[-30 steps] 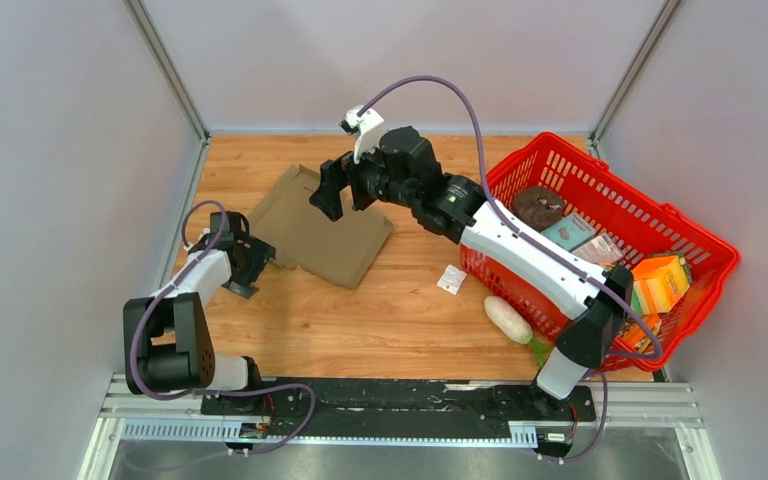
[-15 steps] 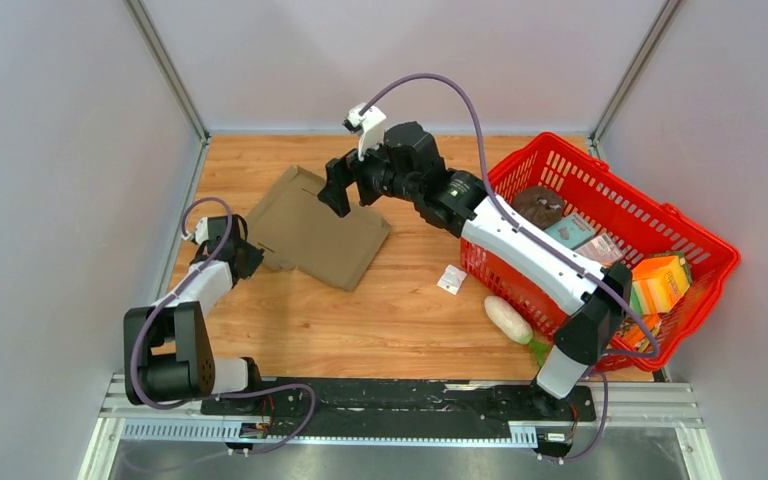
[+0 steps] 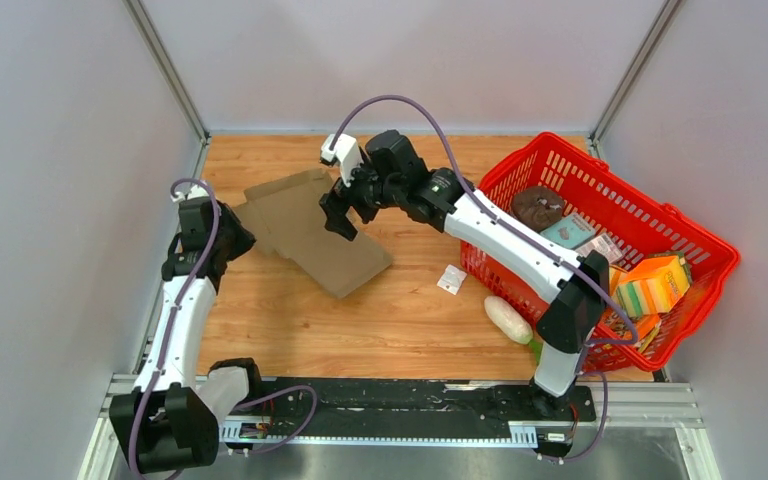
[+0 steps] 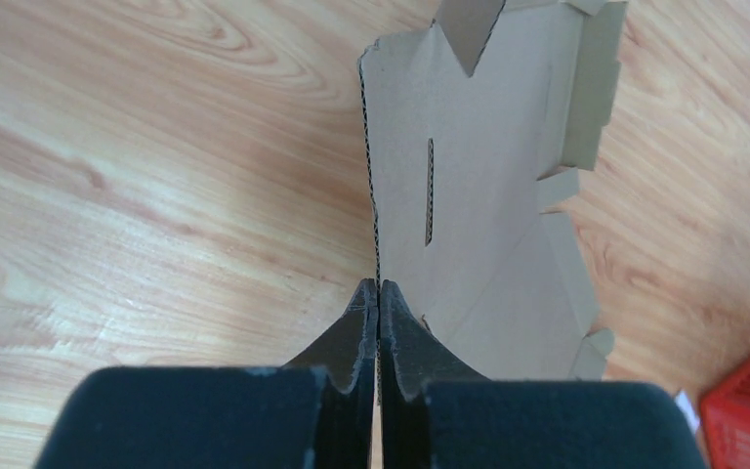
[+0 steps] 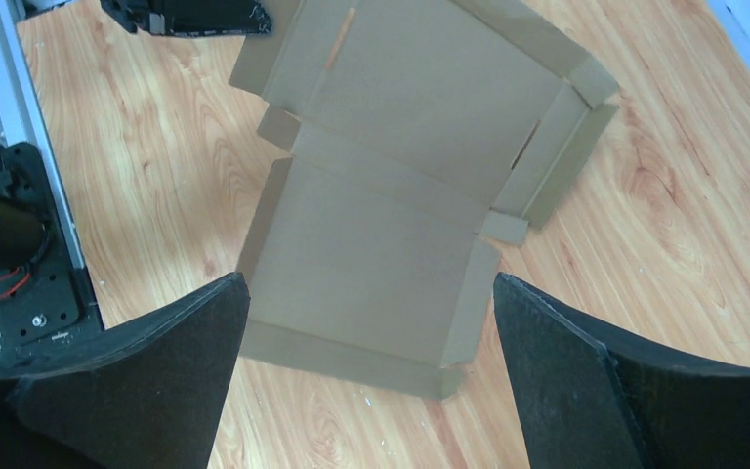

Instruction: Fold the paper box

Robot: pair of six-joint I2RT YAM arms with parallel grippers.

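Note:
The paper box is a flat brown die-cut cardboard sheet with flaps and slots, lying at the back left of the wooden table. My left gripper is at its left edge. In the left wrist view the left gripper is shut on the thin edge of the paper box, which stretches away from the fingers. My right gripper hangs above the sheet's middle. In the right wrist view the right gripper is open, with the paper box below and nothing between the fingers.
A red plastic basket full of groceries stands at the right. A small white packet and a white vegetable lie on the wood beside it. Grey walls close in the left, back and right sides.
My left gripper closed on the sheet's left edge and its arm swung toward the back. The sheet's left end moved with it. My right gripper moved lower over the sheet, still open.

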